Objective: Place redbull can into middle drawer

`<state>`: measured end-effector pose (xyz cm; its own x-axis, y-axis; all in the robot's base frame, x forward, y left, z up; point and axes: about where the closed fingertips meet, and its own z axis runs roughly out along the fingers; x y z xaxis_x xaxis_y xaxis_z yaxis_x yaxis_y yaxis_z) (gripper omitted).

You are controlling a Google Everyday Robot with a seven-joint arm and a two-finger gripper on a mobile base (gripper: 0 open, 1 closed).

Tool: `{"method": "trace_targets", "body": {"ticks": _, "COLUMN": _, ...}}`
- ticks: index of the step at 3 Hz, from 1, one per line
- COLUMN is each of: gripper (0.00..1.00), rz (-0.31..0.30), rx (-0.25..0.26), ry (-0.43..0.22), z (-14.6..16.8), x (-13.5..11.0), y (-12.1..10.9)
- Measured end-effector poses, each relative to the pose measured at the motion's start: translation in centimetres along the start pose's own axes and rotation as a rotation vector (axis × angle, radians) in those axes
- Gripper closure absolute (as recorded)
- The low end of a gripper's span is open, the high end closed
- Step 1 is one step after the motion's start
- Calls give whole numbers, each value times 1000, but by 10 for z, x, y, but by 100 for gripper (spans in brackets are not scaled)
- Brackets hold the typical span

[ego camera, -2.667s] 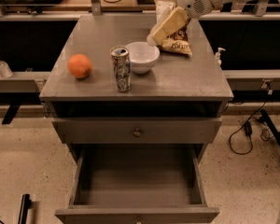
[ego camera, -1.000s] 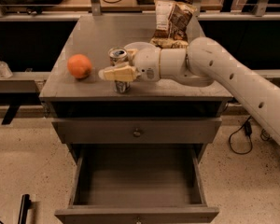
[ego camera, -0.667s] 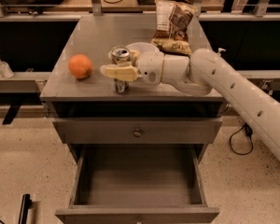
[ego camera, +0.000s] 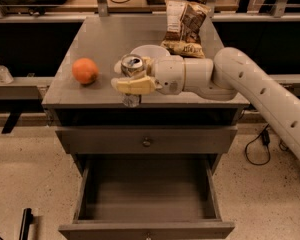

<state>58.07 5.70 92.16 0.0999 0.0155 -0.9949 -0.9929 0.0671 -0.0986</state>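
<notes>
The redbull can [ego camera: 132, 65] is held upright at the front edge of the grey cabinet top [ego camera: 105, 34], just in front of the white bowl [ego camera: 149, 50]. My gripper [ego camera: 126, 76] reaches in from the right and is closed around the can's middle. One cream finger [ego camera: 134, 85] crosses the can's front and the other lies behind it. The middle drawer [ego camera: 146, 194] is pulled open below, directly under the can, and it is empty.
An orange [ego camera: 85, 70] sits left of the can. A chip bag [ego camera: 185, 26] stands at the back right of the top. The upper drawer front with a small round knob [ego camera: 146, 141] is closed. My white arm [ego camera: 270, 99] stretches off to the right.
The gripper came down from the chip bag at the back right to the can. Over the last second it has closed around the can, which has shifted toward the front edge.
</notes>
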Motion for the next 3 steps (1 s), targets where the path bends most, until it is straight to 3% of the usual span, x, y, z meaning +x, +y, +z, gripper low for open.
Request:
{"method": "trace_targets", "body": {"ticks": 1, "gripper": 100, "rz": 69, "rx": -18, "ry": 254, "z": -46, "x": 22, "y": 55}}
{"method": "trace_targets", "body": {"ticks": 2, "gripper": 100, "rz": 145, "rx": -1, "ry": 428, "z": -105, "x": 56, "y": 100}}
{"method": "trace_targets", "body": {"ticks": 3, "gripper": 100, "rz": 156, "rx": 3, "ry": 445, "z": -113, "x": 63, "y": 104}}
